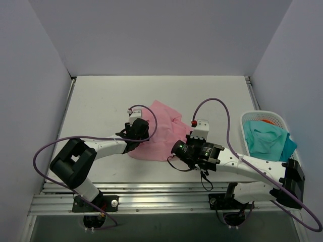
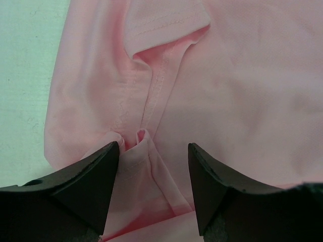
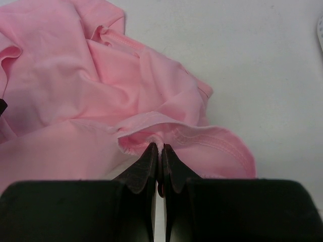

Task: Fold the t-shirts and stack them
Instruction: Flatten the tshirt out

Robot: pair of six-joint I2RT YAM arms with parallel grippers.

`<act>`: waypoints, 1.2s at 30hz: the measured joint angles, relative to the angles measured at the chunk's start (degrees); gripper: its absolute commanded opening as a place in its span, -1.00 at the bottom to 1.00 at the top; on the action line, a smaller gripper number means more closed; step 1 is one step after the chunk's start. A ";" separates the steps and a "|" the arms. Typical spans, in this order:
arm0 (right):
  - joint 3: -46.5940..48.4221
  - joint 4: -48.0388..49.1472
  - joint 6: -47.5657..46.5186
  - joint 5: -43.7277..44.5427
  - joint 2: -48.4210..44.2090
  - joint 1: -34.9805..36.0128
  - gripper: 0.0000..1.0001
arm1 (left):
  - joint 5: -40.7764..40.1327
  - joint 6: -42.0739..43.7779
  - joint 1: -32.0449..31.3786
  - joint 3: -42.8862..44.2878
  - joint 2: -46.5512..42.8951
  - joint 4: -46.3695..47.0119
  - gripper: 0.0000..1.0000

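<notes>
A: Whereabouts of the shirt point(image 1: 160, 132)?
B: Bunched in a pink heap at centre frame of the top view, on the table point(image 1: 101, 101); neither flat nor folded; longer up-and-down the frame than across, leaning a little toward upper right.
A: And the left claw point(image 2: 153, 146)?
B: Spread; down at the heap's left edge; in its wrist view, 1 raised ridge of hem right between the 2 fingers, running from lower centre up toward the top of the frame; cannot tell whether touched by either finger.
A: Right claw point(image 3: 159, 147)?
B: Pressed together; pinching a curl of stitched hem at the very tips, lower centre of its wrist view; in the top view, at the heap's lower right edge.
A: Nearer arm?
B: Both at the cloth, on opposite sides, heap between them; no reach needed, only a close on the left.
A: Likely next, then?
B: Probably closing the left on that ridge, then drawing the 2 claws apart across the frame to spread the cloth; a guess only; some risk of grabbing 2 layers, given the overlapping folds there.
A: Anything else about?
B: A white basket point(image 1: 252, 115) at the right edge, well apart from the heap, holding teal cloth point(image 1: 265, 141); folding not yet begun, by the look of it.
</notes>
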 measured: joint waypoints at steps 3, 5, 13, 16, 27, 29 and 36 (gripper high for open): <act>-0.35 0.07 -0.04 -0.02 0.00 0.00 -1.00 | -0.33 -0.24 0.00 0.00 0.37 -0.04 0.26; -0.57 0.17 -0.24 -0.04 0.00 0.00 -1.00 | -0.63 -0.37 0.00 0.00 0.50 -0.04 0.25; -0.61 1.68 -1.05 -0.11 0.96 0.00 -1.00 | -1.36 -1.70 0.00 0.00 1.60 -0.04 -0.18; -0.61 2.10 -1.16 -0.17 1.64 0.00 -1.00 | -1.57 -1.86 0.00 0.00 1.66 -0.04 -0.40; -0.61 3.15 -2.08 -0.50 2.47 -0.07 -1.00 | -2.89 -2.82 0.00 0.00 1.64 -1.53 -0.95; -0.61 3.17 -2.40 -0.52 2.58 -0.09 -1.00 | -3.39 -2.82 0.00 0.00 1.01 -2.97 -0.95; 5.05 0.17 -4.26 0.57 2.78 -0.04 -1.00 | -8.46 -2.82 -2.36 1.64 -15.41 -13.68 -0.95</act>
